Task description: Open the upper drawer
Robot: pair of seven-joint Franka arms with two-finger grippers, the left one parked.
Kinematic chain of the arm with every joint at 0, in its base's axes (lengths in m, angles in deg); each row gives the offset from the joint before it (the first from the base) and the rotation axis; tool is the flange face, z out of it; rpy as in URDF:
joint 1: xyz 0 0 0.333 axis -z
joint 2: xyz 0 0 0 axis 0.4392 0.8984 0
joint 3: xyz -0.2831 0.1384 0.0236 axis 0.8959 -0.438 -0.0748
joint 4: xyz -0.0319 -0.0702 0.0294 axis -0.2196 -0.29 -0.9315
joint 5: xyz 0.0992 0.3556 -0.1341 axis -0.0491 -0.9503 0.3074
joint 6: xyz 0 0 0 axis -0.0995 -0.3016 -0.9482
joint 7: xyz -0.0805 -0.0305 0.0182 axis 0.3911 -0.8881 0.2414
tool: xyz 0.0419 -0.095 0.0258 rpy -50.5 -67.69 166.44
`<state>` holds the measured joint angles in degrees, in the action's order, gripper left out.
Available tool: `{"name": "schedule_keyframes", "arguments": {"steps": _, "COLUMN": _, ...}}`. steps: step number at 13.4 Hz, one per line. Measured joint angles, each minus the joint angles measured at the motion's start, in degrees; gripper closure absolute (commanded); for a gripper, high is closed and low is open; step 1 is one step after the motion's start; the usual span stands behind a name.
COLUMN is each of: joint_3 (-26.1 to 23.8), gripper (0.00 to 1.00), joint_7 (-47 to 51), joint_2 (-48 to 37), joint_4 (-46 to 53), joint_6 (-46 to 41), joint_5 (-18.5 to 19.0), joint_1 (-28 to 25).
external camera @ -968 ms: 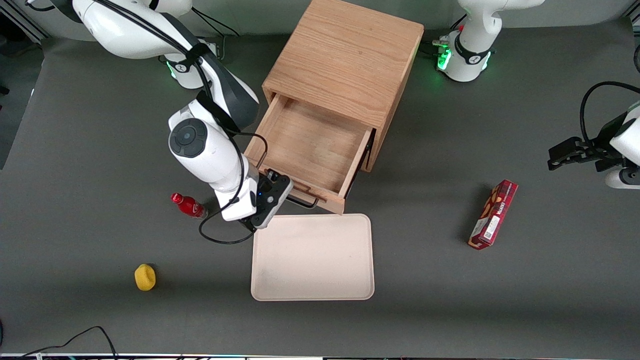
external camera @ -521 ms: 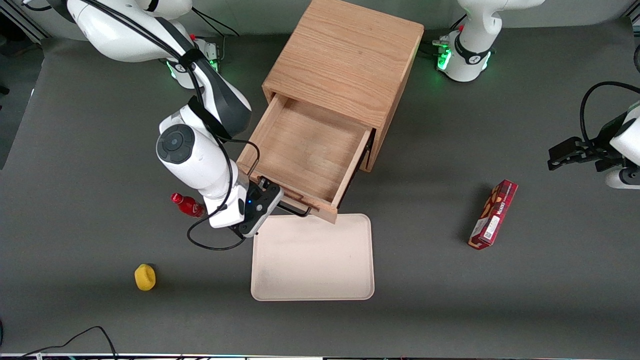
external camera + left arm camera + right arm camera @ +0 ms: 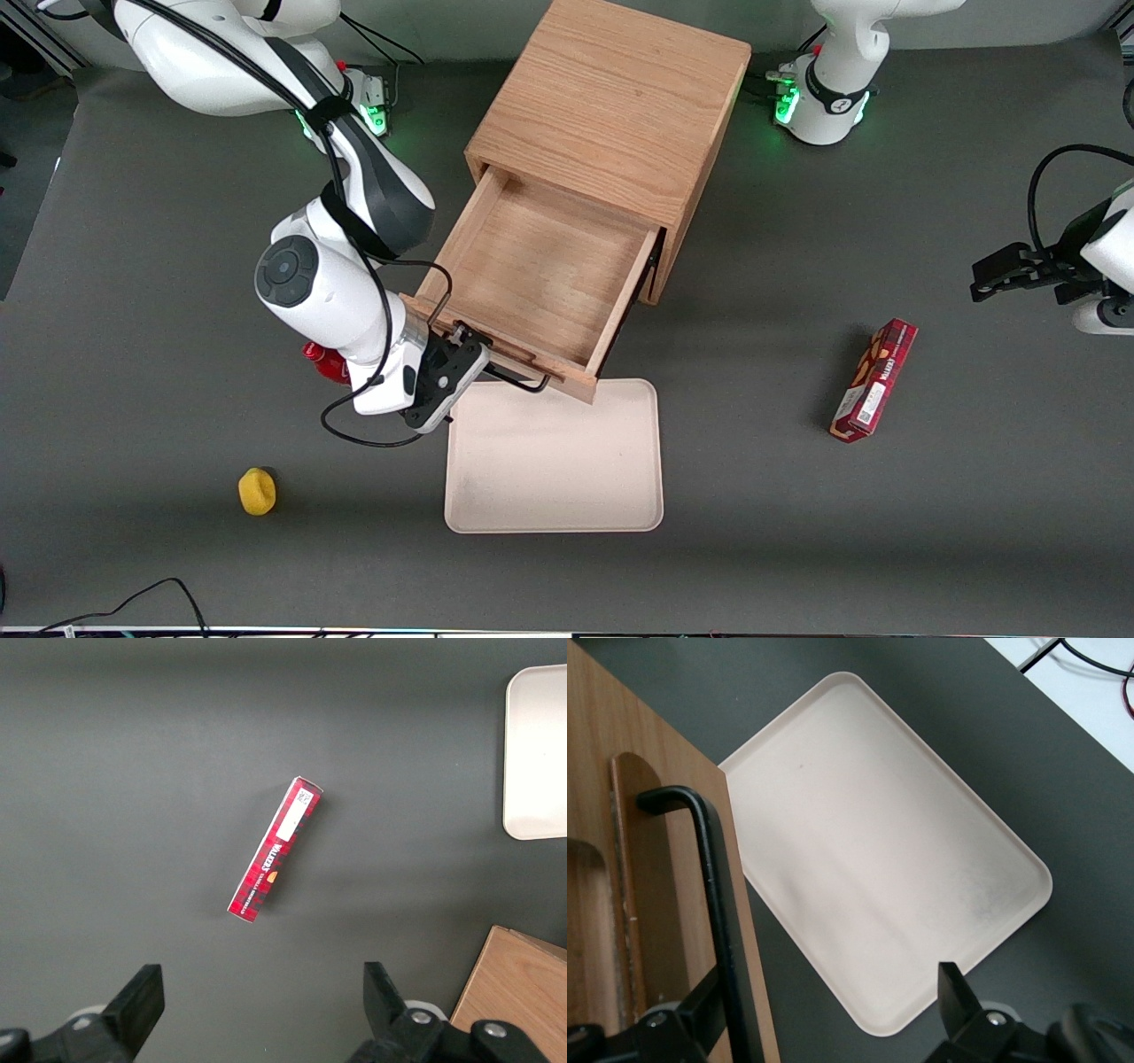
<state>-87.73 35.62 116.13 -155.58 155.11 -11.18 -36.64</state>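
Note:
The upper drawer [image 3: 540,266] of the oak cabinet [image 3: 611,97] is pulled far out, and its inside is empty. Its thin black bar handle [image 3: 521,381] is on the drawer front, the part nearest the front camera. My right gripper [image 3: 465,350] is at the handle's end toward the working arm. In the right wrist view the gripper [image 3: 828,997] is wide open. The handle [image 3: 713,895] runs just inside one finger [image 3: 700,1014], and the other finger [image 3: 957,997] is well apart from it. The lower drawer is hidden under the upper one.
A cream tray [image 3: 554,461] lies on the table just nearer the front camera than the drawer front, which overhangs its edge; it also shows in the right wrist view [image 3: 886,850]. A red bottle [image 3: 321,361] is partly hidden by my arm. There is also a yellow object [image 3: 257,492] and a red box [image 3: 873,381].
The upper drawer has slid farther out toward the front camera. My gripper and wrist have moved with its front, toward the working arm's end.

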Motion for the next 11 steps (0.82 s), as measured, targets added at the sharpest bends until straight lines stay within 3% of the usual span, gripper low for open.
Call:
{"name": "schedule_keyframes", "arguments": {"steps": 3, "joint_3": 0.8, "gripper": 0.0, "joint_7": 0.2, "joint_2": 0.0, "joint_4": 1.3, "joint_6": 0.4, "joint_5": -5.4, "joint_1": 0.0}}
{"name": "schedule_keyframes", "arguments": {"steps": 8, "joint_3": 3.2, "gripper": 0.0, "joint_7": 0.3, "joint_2": -0.1, "joint_4": 4.0, "joint_6": 0.4, "joint_5": -17.8, "joint_1": 0.0}}
{"name": "schedule_keyframes", "arguments": {"steps": 11, "joint_3": 4.8, "gripper": 0.0, "joint_7": 2.5, "joint_2": -2.3, "joint_4": 4.9, "joint_6": 0.1, "joint_5": -19.0, "joint_1": 1.0}}
